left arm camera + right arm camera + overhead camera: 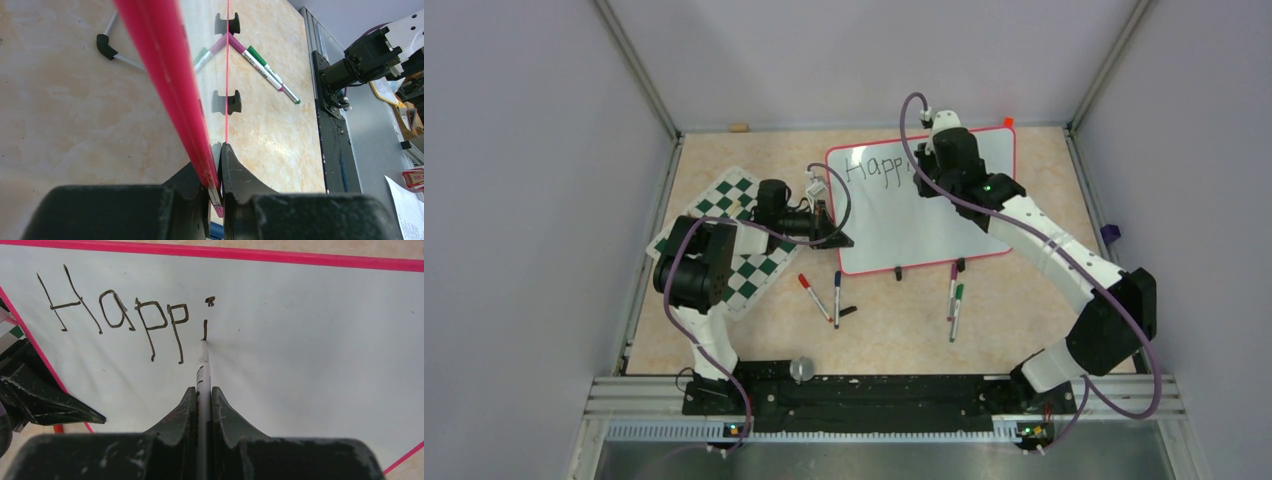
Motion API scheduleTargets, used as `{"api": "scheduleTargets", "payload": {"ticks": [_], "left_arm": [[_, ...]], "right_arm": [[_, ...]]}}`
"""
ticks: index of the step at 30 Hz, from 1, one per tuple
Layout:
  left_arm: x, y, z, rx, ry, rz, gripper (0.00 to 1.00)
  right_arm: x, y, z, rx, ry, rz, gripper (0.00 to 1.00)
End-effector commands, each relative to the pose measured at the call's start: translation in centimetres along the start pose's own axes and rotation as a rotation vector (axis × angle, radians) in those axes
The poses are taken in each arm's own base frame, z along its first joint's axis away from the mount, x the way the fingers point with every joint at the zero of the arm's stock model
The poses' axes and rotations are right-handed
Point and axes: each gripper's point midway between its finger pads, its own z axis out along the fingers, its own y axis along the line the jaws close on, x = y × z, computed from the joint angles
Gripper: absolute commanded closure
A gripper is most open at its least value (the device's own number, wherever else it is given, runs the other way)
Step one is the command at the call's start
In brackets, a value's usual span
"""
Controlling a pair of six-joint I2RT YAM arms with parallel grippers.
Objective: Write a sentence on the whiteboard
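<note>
Right wrist, right fingers (182, 412) pinching marker (203, 365) on whiteboard (310, 340), left fingers (242, 172) clamping edge

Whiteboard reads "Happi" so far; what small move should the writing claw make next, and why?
Probably lift the marker slightly and shift it past the i to start another letter. The right claw holds its tip at the i's foot, the dot is drawn, and bare whiteboard lies beyond. The left claw grips the board's edge.

The glossy whiteboard (924, 230) rests on a matt, marbled tabletop (1014, 330).
</note>
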Motion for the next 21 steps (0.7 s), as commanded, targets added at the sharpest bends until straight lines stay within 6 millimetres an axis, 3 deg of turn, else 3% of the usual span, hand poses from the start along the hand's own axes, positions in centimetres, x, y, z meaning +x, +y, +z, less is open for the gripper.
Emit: {"api": "scheduleTargets", "payload": {"ticks": [1,9,21], "left_arm": [[3.0,-0.1,0.6,0.026,0.045,0.016,1.0],[3.0,-0.1,0.5,0.026,0.045,0.014,1.0],[2.9,-0.1,0.6,0.025,0.045,0.016,1.0]], "right_arm": [[-2.1,0.0,-1.1,-0.007,-0.058,0.023,1.0],[-5.2,0.1,-2.9,-0.017,-0.142,0.023,1.0],[-5.8,-1.1,-2.6,0.044,-0.169,0.031,1.0]]}}
